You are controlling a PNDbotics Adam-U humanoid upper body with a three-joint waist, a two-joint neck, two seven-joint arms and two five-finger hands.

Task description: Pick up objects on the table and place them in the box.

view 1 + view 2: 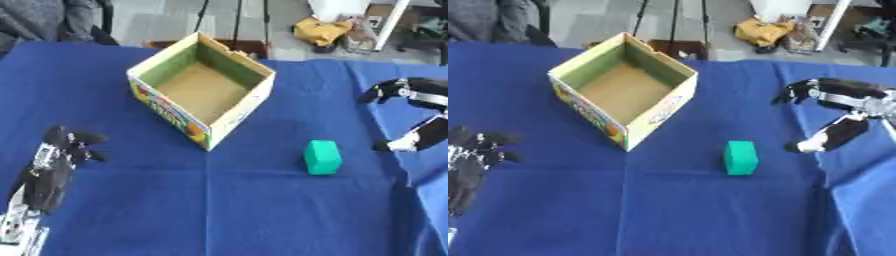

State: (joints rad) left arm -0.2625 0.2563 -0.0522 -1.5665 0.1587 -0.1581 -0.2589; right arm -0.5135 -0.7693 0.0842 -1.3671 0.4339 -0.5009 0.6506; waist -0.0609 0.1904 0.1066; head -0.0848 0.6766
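A small green block [322, 157] lies on the blue tablecloth, to the right of an open cardboard box [201, 87] whose brown inside shows nothing in it. My right hand [833, 115] hangs above the cloth just right of the block, open, with fingers spread above and the thumb pointing down toward the cloth. It holds nothing. My left hand [61, 152] hovers at the lower left, fingers relaxed and pointing up, well away from the box and the block.
The blue-covered table [219, 210] fills the view. Beyond its far edge stand a dark chair, metal legs and a yellow bag [322, 30] on the floor.
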